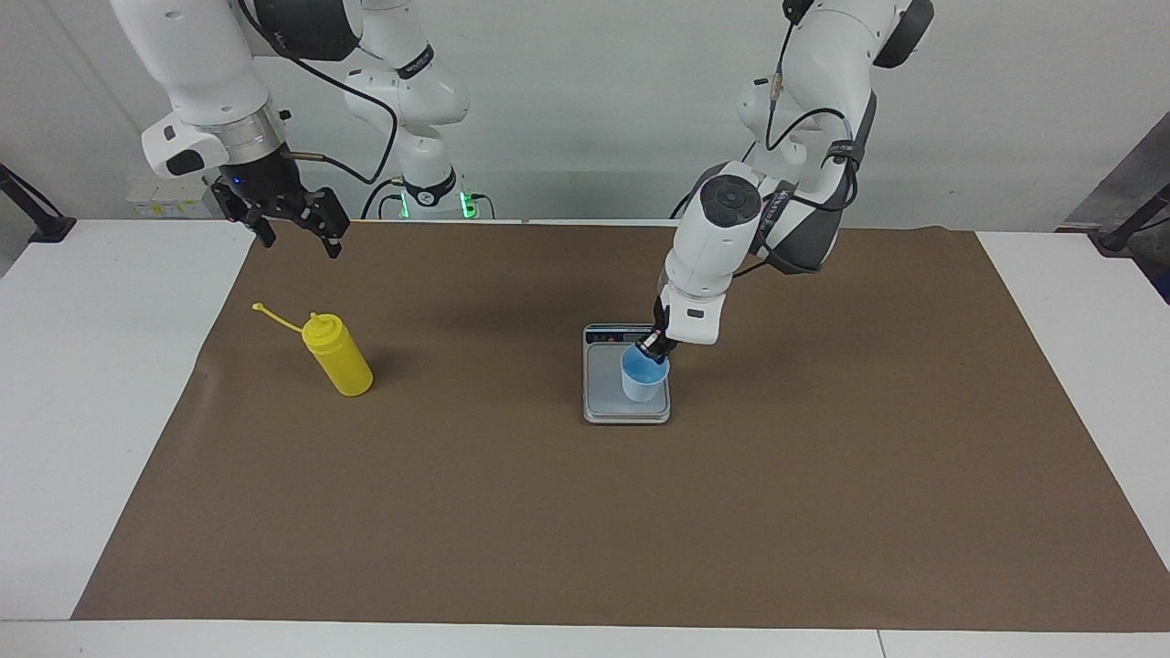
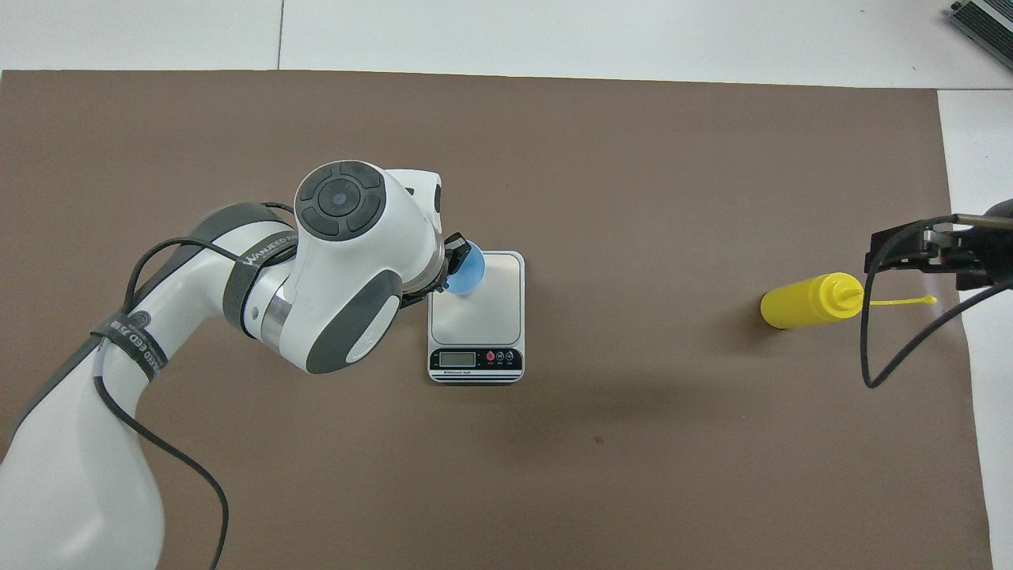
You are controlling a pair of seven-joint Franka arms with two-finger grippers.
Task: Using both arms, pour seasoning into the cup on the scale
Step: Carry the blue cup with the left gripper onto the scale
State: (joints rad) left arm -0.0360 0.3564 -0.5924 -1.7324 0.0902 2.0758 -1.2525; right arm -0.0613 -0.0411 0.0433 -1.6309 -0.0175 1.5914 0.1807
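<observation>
The light-blue cup point(image 1: 644, 376) is upright in my left gripper point(image 1: 656, 345), which is shut on its rim. The cup's base is down at the plate of the silver scale point(image 1: 605, 388), by the edge toward the left arm's end; I cannot tell if it rests there. In the overhead view the cup point(image 2: 468, 271) pokes out from under the left gripper point(image 2: 455, 260) over the scale point(image 2: 484, 305). The yellow seasoning bottle point(image 1: 340, 358) stands on the brown mat toward the right arm's end, its tip cap hanging off. My right gripper point(image 1: 294, 228) is open in the air, above and apart from the bottle point(image 2: 803, 302).
A brown mat point(image 1: 585, 512) covers most of the white table point(image 1: 101, 384). The scale's display strip point(image 2: 476, 360) faces the robots. The right arm's black cable point(image 2: 878, 348) hangs beside the bottle.
</observation>
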